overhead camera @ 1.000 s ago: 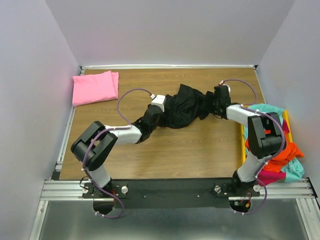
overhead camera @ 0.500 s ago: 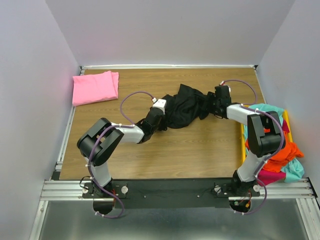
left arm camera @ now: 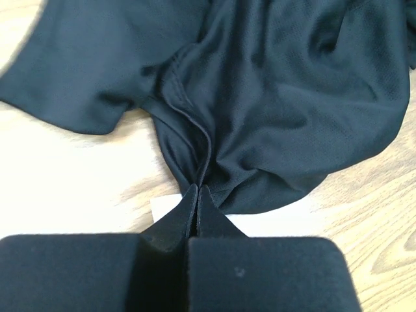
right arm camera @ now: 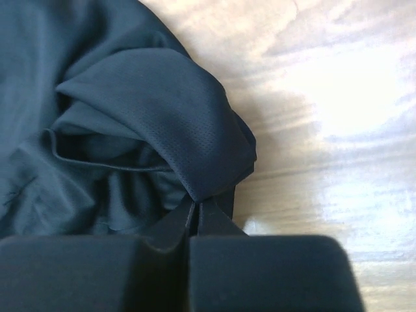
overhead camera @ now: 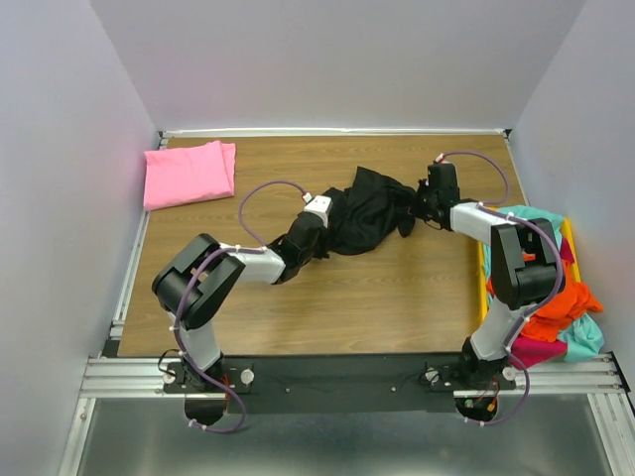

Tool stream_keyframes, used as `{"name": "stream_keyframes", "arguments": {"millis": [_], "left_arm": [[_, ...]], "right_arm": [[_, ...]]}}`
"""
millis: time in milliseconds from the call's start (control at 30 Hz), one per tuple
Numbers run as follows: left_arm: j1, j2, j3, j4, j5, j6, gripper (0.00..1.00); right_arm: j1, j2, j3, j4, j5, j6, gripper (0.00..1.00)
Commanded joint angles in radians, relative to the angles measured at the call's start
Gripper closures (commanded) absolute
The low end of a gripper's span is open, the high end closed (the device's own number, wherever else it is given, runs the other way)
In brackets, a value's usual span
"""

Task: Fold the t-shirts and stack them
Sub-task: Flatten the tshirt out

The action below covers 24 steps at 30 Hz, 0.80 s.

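Observation:
A crumpled black t-shirt (overhead camera: 367,208) lies mid-table. My left gripper (overhead camera: 322,220) is shut on its left edge; in the left wrist view the black t-shirt (left arm camera: 273,97) bunches into a fold pinched at the left gripper (left arm camera: 197,190). My right gripper (overhead camera: 421,205) is shut on the shirt's right end; the right wrist view shows the black t-shirt (right arm camera: 130,123) gathered into the right gripper (right arm camera: 197,205). A folded pink t-shirt (overhead camera: 189,173) rests at the far left corner. Teal, orange and magenta t-shirts (overhead camera: 561,302) are heaped on the right.
A yellow bin (overhead camera: 569,234) at the table's right edge holds the heap of coloured shirts. Grey walls close in the table on the left, back and right. Both arms stretch low across the wooden table (overhead camera: 387,297).
Both grippers have closed on the black t-shirt. The left gripper slid slightly toward the shirt's left edge, and the right gripper moved a little toward the back, tugging the cloth.

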State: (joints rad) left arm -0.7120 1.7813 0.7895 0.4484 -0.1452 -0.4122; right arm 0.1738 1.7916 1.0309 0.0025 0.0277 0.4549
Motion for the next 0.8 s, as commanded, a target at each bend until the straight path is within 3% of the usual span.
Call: {"name": "stream_keyframes", "arguments": {"millis": [0, 233, 400, 767], "left_arm": [[0.037, -0.111, -0.006, -0.002, -0.025, 0.039, 1.0], [0.129, -0.423, 0.016, -0.146, -0.181, 0.128, 1.0], [0.23, -0.629, 0.005, -0.165, -0.197, 0.167, 1.0], [0.267, -0.953, -0.03, -0.267, -0.248, 0.196, 1.0]], "right_arm": [[-0.008, -0.015, 0.05, 0.014, -0.022, -0.03, 1.0], [-0.007, -0.145, 0.109, 0.002, 0.001, -0.079, 1.0], [-0.007, -0.271, 0.144, -0.062, 0.064, -0.104, 0.99], [-0.007, -0.541, 0.067, -0.101, 0.057, -0.076, 0.99]]}}
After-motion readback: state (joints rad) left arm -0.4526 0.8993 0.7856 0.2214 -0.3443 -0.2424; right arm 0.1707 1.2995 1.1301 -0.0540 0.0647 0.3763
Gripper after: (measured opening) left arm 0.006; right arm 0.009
